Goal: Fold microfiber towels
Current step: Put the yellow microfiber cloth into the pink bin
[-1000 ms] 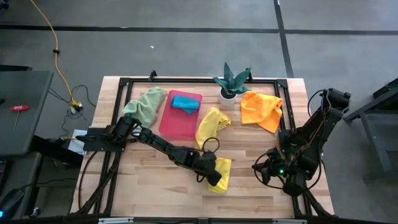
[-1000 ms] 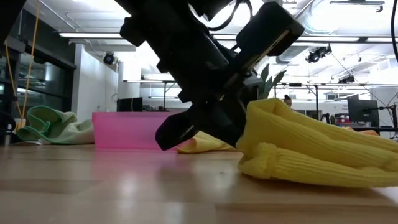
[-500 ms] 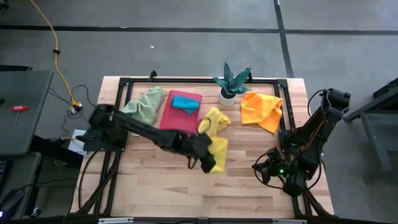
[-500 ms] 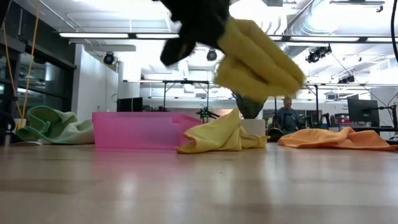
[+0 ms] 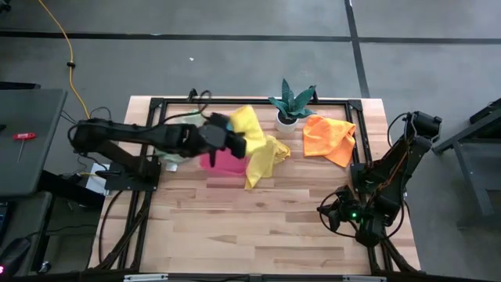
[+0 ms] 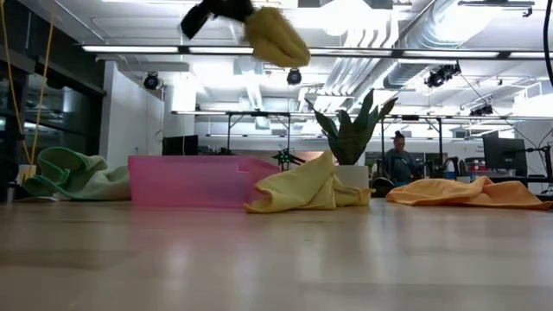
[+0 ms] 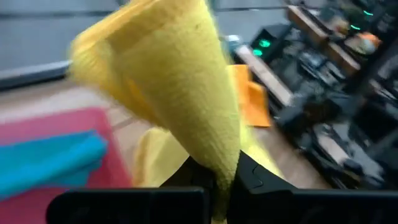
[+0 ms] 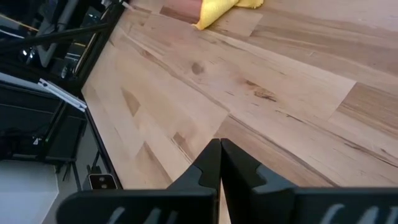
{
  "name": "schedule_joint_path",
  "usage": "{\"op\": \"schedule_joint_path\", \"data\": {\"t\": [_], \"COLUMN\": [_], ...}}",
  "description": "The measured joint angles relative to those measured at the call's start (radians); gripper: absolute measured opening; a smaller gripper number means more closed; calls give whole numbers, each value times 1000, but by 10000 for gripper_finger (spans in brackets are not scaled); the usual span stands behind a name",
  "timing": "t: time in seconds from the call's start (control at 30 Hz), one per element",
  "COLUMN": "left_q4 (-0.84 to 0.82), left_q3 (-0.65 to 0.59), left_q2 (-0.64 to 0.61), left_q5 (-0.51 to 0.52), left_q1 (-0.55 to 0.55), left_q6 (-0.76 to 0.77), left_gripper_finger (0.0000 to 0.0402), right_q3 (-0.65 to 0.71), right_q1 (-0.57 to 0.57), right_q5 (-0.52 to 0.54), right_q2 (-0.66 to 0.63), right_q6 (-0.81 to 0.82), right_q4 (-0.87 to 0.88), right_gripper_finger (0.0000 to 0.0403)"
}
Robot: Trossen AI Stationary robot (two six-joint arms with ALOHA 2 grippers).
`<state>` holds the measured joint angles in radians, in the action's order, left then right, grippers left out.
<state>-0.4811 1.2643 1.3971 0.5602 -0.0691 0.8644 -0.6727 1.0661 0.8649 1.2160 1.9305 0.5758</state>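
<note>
From above, the left gripper (image 5: pixel 227 135) is up around 11 o'clock on the table (image 5: pixel 235 219), jaws clamped on a folded yellow towel (image 5: pixel 244 125) and hanging over the pink tray (image 5: pixel 227 160). The second yellow towel (image 5: pixel 264 160) lies loose just right of the tray, the orange towel (image 5: pixel 329 135) sits at 1 o'clock beside the plant (image 5: pixel 291 103), and a bit of green towel (image 5: pixel 168 157) peeks out under the arm. The right gripper (image 5: pixel 338 213) is parked at 4 o'clock.

Low view: the held towel (image 6: pixel 275 36) is high in the air, so if it's let go from there I'd bet it flops open and the fold is gone.

Left wrist: the cloth (image 7: pixel 174 81) is pinched only at its lower end, with the teal towel (image 7: pixel 50 162) lying on the tray below. A slip could drop it half on the teal one or over the tray's rim.

Right wrist: jaws pressed together on nothing, bare wood ahead.
</note>
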Motion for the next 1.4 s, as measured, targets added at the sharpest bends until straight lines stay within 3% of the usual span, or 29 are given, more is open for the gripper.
{"op": "schedule_joint_path", "data": {"t": [0.2,0.3,0.47,0.73,1.0,1.4], "left_q4": [369,544,658,654,451,269], "left_q3": [-378,-552,-699,-654,-548,-524], "left_q2": [-135,-154,-114,18,123,134], "left_q5": [54,146,293,296,191,128], "left_q1": [-25,-21,-7,-44,-102,-135], "left_q6": [277,491,840,951,994,1116], "left_gripper_finger": [0,0,0,0,0,0], "right_q3": [0,0,0,0,0,0], "right_q1": [0,-1,-7,-36,-39,-39], "right_q5": [0,0,0,-2,-4,-1], "right_q2": [0,0,0,0,0,0], "right_q6": [1,8,7,2,0,0], "right_q4": [4,4,2,2,-12,-4], "right_gripper_finger": [0,0,0,0,0,0]}}
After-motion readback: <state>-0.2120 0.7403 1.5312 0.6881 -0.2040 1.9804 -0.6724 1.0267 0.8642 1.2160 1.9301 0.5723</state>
